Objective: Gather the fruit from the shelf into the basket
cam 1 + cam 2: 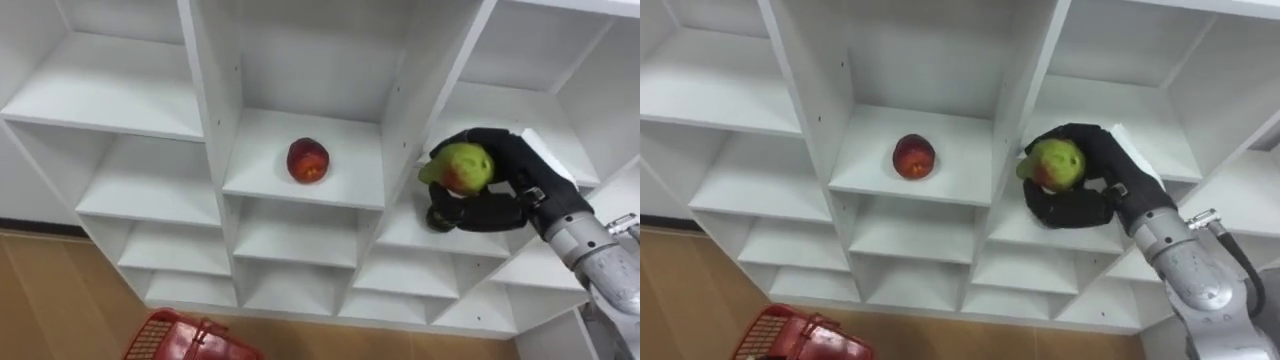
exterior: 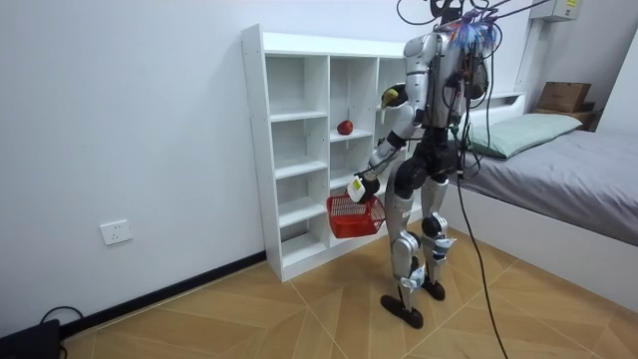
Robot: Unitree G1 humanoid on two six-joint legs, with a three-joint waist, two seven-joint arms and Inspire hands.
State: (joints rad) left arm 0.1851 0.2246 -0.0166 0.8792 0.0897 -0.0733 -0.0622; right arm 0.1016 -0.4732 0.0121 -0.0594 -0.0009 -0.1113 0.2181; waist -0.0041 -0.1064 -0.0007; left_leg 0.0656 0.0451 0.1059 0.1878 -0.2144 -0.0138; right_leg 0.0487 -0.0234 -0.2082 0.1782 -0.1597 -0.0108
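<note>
Down at the lower left, a red basket (image 1: 190, 340) shows above the wooden floor (image 1: 60, 300), below the bottom shelves of the white closet (image 1: 205, 130). In the room view the basket hangs under the robot's left hand (image 2: 365, 186). That hand is low, in front of the closet's middle rows, and it is closed round the handle.

In the closet's middle column a red apple (image 1: 308, 160) lies alone on a shelf board. It sits about midway between the board's left and right edges and clear of the front edge.

Right of it, past the upright divider, the right hand (image 1: 510, 190) is clamped on a green fruit (image 1: 458, 166) with a red blush. Its fingers curl over the top of the fruit and its thumb closes underneath. The fruit is held off the boards, just in front of the front left corner of a shelf in the right column, and higher than the apple's shelf.

The room view shows the robot standing upright on the floor, facing the closet, with a bed (image 2: 558, 160) behind it at that view's right.
</note>
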